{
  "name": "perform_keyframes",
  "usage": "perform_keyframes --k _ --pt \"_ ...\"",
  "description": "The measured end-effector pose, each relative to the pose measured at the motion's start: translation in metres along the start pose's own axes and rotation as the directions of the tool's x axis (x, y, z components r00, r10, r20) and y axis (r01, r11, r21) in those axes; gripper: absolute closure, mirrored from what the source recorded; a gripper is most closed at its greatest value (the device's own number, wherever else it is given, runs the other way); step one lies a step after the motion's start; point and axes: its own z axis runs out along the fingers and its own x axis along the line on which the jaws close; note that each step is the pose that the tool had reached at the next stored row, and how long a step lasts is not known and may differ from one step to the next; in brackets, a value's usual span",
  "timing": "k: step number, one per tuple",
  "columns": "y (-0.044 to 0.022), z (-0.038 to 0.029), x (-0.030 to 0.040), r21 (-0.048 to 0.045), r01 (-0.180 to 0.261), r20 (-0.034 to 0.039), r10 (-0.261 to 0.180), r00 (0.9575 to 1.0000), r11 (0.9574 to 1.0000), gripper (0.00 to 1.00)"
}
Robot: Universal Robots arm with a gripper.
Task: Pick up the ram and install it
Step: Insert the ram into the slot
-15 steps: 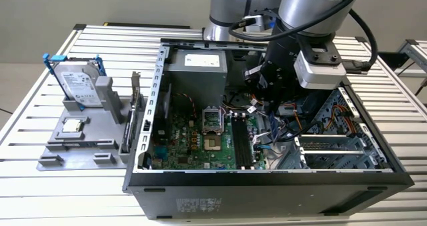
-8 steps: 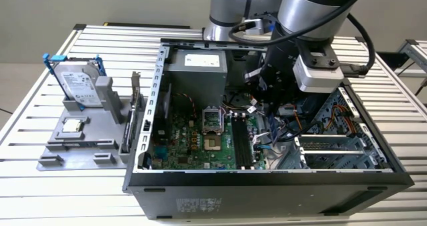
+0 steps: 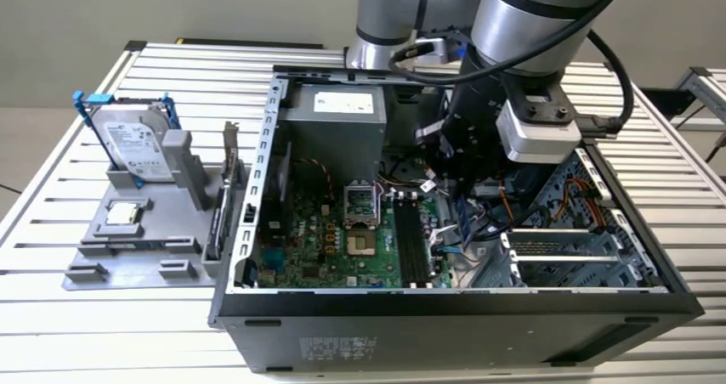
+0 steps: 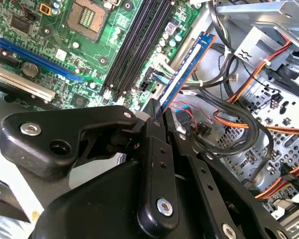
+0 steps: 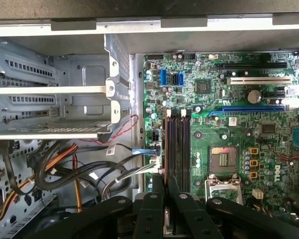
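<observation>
While the arm point(image 3: 533, 19) points down into the metal case point(image 3: 454, 324), its black pincer point(image 4: 161, 119) pinches the thin, flat ram point(image 4: 187, 67) edge-on.

Silver-grey arm point(image 3: 533, 19), black cable point(image 3: 616, 65); black fingers point(image 4: 157, 164), silver screws point(image 4: 164, 207).

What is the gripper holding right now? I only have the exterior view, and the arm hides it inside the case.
Observer: In the second wrist view the gripper is shut on the ram.
Operator: Is it seated in a slot?
Observer: No. It hangs above the cables beside the memory slots, which look empty.
Operator: Is it lined up?
Observer: In the first wrist view the ram shows edge-on, running parallel to the slots on their cable side.
</observation>
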Motion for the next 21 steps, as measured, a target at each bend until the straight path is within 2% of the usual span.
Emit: perform_keyframes --k 21 --pt "0.0 0.015 0.001 0.0001 0.0 0.0 0.0 1.0 1.0 1.0"
